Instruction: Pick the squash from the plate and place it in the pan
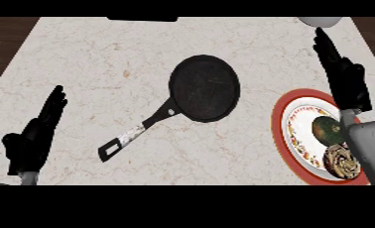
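A dark green squash [327, 130] lies on a red-rimmed patterned plate [282, 123] at the right edge of the counter. A black pan [204, 88] sits in the middle, its handle [132, 135] pointing toward the lower left. My right hand [344, 76] stretches out above the plate's far side with straight fingers, open and holding nothing; its forearm hides part of the plate. My left hand [36, 130] rests open at the lower left, fingers up.
A brown swirled round item [342, 161] shares the plate just in front of the squash. A white bowl [320, 21] shows at the far right corner. The marble counter [110, 63] is bordered by dark wood at the left and right.
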`<state>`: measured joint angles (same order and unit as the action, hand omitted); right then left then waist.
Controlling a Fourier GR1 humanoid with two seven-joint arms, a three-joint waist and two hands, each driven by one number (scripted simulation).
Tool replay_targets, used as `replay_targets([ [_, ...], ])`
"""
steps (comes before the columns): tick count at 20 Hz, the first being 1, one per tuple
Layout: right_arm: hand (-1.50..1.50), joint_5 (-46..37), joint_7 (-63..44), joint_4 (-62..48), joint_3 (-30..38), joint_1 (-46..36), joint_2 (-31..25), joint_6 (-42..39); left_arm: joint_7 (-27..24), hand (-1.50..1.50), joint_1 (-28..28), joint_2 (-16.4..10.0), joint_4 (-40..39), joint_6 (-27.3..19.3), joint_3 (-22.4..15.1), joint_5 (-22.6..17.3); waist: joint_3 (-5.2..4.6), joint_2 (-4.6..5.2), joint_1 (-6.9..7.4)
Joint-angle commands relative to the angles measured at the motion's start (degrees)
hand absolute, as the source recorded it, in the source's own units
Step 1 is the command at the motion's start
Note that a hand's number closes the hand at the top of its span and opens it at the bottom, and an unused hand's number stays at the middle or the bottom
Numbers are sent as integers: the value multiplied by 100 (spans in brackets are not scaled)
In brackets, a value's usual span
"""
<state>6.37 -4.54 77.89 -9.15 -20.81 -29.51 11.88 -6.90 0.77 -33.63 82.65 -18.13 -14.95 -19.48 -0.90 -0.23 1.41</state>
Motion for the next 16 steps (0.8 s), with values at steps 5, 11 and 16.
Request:
replay_targets([
  [5, -150, 1756, 1075, 1010, -791, -274, 448, -3079, 506, 0, -102, -308, -401, -200, 195, 128, 159, 63, 119],
  [11, 150, 2457, 1999, 68, 635, 481, 98, -2941, 989, 0, -81, -348, -641, -274, 305, -16, 165, 147, -332],
  [16, -150, 2679, 3704, -770, 1107, 862, -797, -5342, 1311, 0, -411, -540, -839, 52, 377, -93, 124, 105, -227],
])
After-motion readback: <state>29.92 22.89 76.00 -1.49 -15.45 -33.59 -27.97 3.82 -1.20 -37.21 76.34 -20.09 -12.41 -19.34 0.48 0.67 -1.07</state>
